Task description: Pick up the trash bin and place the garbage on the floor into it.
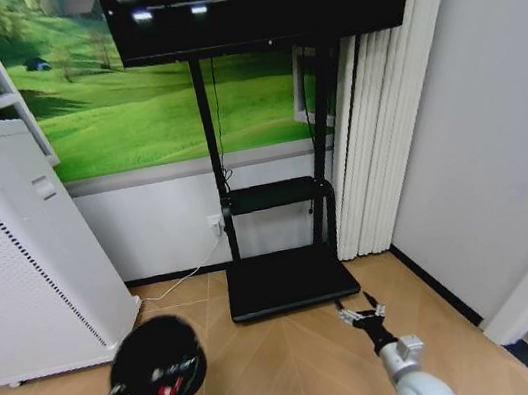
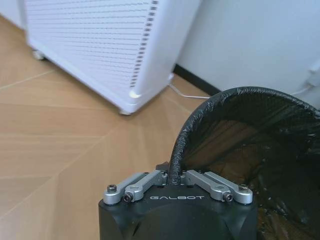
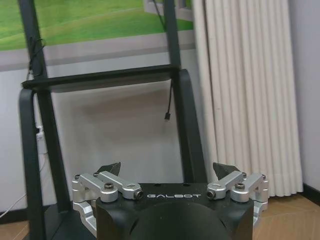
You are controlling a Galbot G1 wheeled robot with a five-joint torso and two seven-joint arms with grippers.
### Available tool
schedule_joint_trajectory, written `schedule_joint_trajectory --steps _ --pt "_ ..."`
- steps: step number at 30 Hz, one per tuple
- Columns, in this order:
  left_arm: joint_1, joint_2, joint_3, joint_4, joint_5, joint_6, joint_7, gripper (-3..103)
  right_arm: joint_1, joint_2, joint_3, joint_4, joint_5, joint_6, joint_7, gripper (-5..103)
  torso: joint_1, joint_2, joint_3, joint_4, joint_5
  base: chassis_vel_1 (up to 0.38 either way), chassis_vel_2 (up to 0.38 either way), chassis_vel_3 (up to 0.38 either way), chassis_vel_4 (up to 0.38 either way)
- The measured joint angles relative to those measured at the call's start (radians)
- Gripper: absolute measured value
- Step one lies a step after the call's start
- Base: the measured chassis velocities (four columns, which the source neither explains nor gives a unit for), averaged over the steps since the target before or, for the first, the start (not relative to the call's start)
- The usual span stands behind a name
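Nearby, white appliance (image 1: 21,258) (beside trash bin (image 1: 158,366)).

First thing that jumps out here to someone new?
The black mesh trash bin, held off the floor at its rim by the left end effector, red litter inside. Then the open right end effector before the TV stand, and the white appliance at left.

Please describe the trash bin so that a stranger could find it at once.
Start at the tall white perforated appliance on the robot's left. Just before it, the left gripper is shut on the rim of a small round black wire-mesh trash bin. Unlike the boxy white neighbour, it is dark and round.
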Motion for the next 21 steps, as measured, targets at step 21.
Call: schedule_joint_trajectory --steps 21 --pt "0.234 -0.108 -0.223 0.009 -0.024 0.017 0.047 3 0.061 0.086 0.041 -0.096 -0.041 0.045 0.037 100 0.0 0.0 0.0 -0.0002 -0.001 0.116 0.108 -0.116 -0.112"
